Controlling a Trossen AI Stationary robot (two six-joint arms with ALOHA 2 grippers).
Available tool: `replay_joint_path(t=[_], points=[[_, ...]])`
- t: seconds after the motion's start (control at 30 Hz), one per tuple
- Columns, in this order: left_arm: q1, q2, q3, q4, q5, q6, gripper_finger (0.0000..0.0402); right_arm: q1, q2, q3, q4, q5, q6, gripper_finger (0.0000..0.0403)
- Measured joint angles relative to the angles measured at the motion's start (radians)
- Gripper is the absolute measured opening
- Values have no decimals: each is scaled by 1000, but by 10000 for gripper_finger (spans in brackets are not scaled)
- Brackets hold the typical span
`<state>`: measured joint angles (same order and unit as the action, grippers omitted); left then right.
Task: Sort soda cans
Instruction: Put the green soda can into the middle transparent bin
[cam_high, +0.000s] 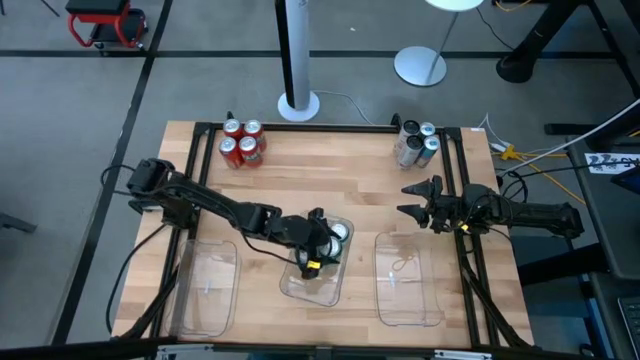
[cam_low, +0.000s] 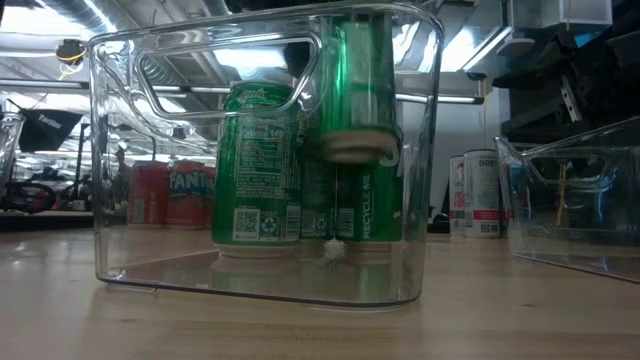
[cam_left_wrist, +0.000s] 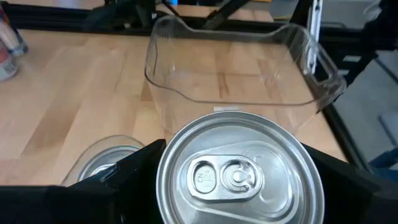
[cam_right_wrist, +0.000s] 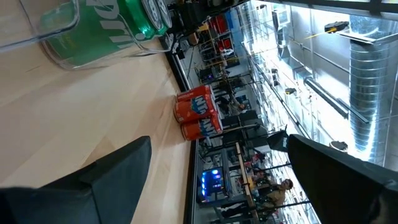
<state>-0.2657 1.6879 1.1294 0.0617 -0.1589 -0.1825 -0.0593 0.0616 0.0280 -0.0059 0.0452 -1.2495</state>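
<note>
Hanging over the middle tray (cam_high: 300, 285), the left gripper (cam_high: 318, 252) has a green can (cam_low: 358, 70) clamped between its fingers (cam_left_wrist: 115, 180), one on each side of the silver top (cam_left_wrist: 239, 171). In the low view this can sits raised inside the tray, its base clear of the tray floor but below the tops of the other green cans (cam_low: 258, 165) that stand upright there. One of those shows from above as a silver top (cam_high: 341, 233) just right of the gripper, and again beside the held can in the left wrist view.

Four red cans (cam_high: 241, 143) stand grouped at the far left of the table (cam_high: 330, 170), well apart from the gripper. Four silver-grey cans (cam_high: 415, 143) stand grouped at the far right.

Waiting right of centre, the right gripper (cam_high: 418, 198) has its fingers spread wide with nothing between them. It sits just beyond the right tray (cam_high: 408, 282), nearer than the silver-grey cans. A left tray (cam_high: 208, 290) lies at the near left.
</note>
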Motion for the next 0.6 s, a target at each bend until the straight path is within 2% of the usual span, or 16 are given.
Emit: replay_joint_path(t=[0.6], points=[[-1,138,6,28,0,94,301,0,0,0,-3,0,0,376]])
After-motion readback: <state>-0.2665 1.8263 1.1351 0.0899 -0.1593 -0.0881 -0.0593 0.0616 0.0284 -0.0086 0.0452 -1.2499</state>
